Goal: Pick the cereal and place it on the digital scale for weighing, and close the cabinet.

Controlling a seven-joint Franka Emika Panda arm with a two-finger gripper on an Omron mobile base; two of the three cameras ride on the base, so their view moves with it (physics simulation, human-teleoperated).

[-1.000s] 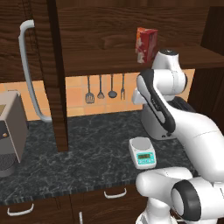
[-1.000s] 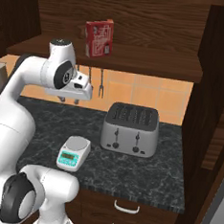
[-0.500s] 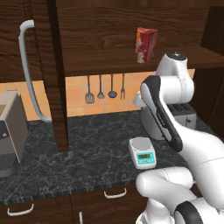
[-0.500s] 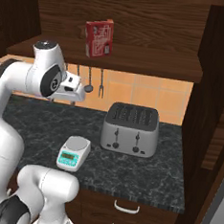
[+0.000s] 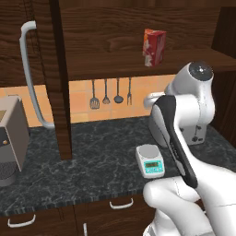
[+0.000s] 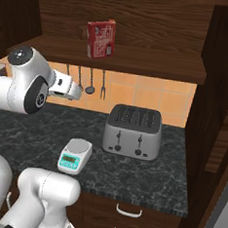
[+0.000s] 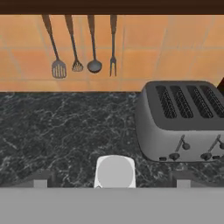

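Observation:
The cereal (image 5: 154, 46) (image 6: 100, 38), a small red box, stands upright on the lower shelf of the open cabinet (image 5: 138, 67) (image 6: 140, 57). Below it on the dark counter sits the digital scale (image 5: 150, 160) (image 6: 75, 155) (image 7: 114, 171), white with a teal front panel and nothing on its plate. My gripper (image 5: 149, 98) (image 6: 78, 92) (image 7: 110, 183) hangs under the shelf, well below the cereal and above the scale. Its fingertips (image 7: 40, 182) stand wide apart, so it is open and holds nothing.
A grey four-slot toaster (image 6: 133, 131) (image 7: 183, 120) stands right of the scale. Utensils (image 5: 110, 90) (image 7: 83, 43) hang on the orange tiled wall. The left cabinet door (image 5: 44, 69), with its curved bar handle (image 5: 30, 78), swings out over the counter. A grey appliance (image 5: 10, 138) sits far left.
The arm's upper joint has swung outward, rightward in the left base view. The hand has stayed under the shelf and shifted only slightly. Cereal, scale and cabinet doors have not moved.

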